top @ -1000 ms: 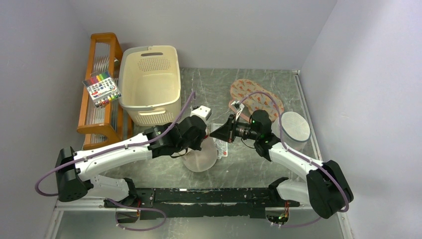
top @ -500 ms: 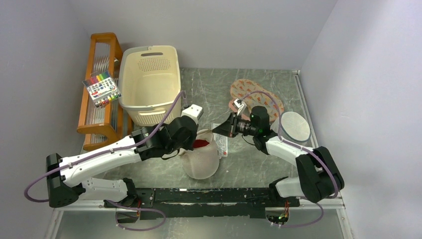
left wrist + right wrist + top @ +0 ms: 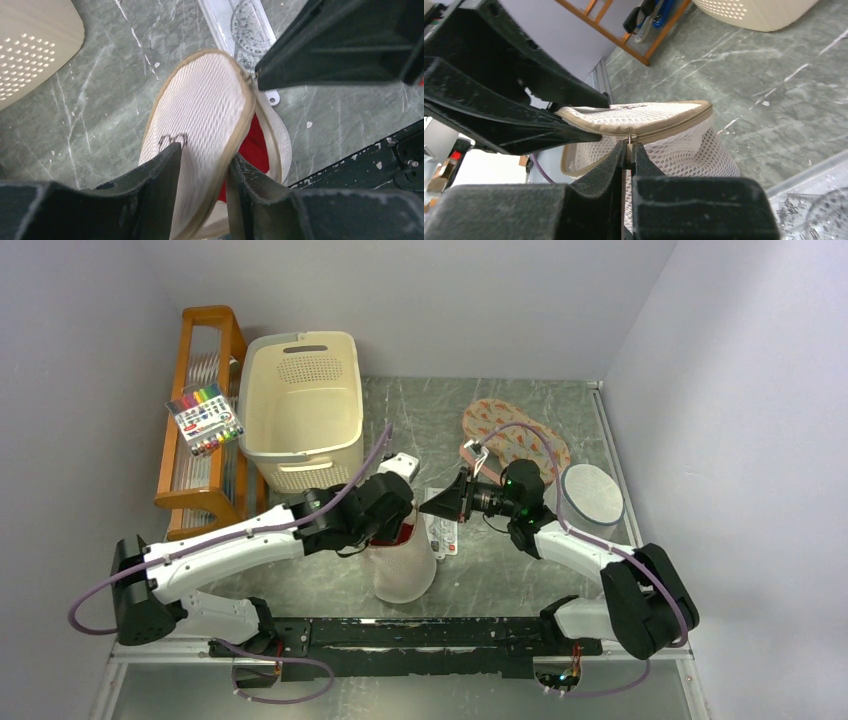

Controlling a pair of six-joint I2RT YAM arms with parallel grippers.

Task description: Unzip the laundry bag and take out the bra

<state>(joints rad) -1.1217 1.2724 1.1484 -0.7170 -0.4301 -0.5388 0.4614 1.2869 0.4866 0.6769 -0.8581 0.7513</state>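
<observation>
The cream mesh laundry bag (image 3: 405,568) stands on edge at the table's middle front. In the left wrist view its flat face (image 3: 200,100) carries the black squiggle (image 3: 172,140), and the red bra (image 3: 256,145) shows through the open gap in the rim. My left gripper (image 3: 204,172) is opening around the bag's upper flap, one finger on each side; it also shows in the top view (image 3: 393,523). My right gripper (image 3: 629,146) is shut on the zip pull (image 3: 629,138) at the tan zip rim; it also shows in the top view (image 3: 440,506).
A cream laundry basket (image 3: 302,405) and a wooden rack (image 3: 190,502) with a marker pack (image 3: 205,418) stand back left. A clear ruler packet (image 3: 442,533) lies beside the bag. A whiter drum mesh bag (image 3: 592,495) and patterned round pads (image 3: 512,436) lie right. A black rail (image 3: 440,632) runs along the near edge.
The left arm swung left and came back right, its fingers still around the bag's flap. The bag now stands taller and narrower, with red showing at its top. The right gripper has barely moved.
</observation>
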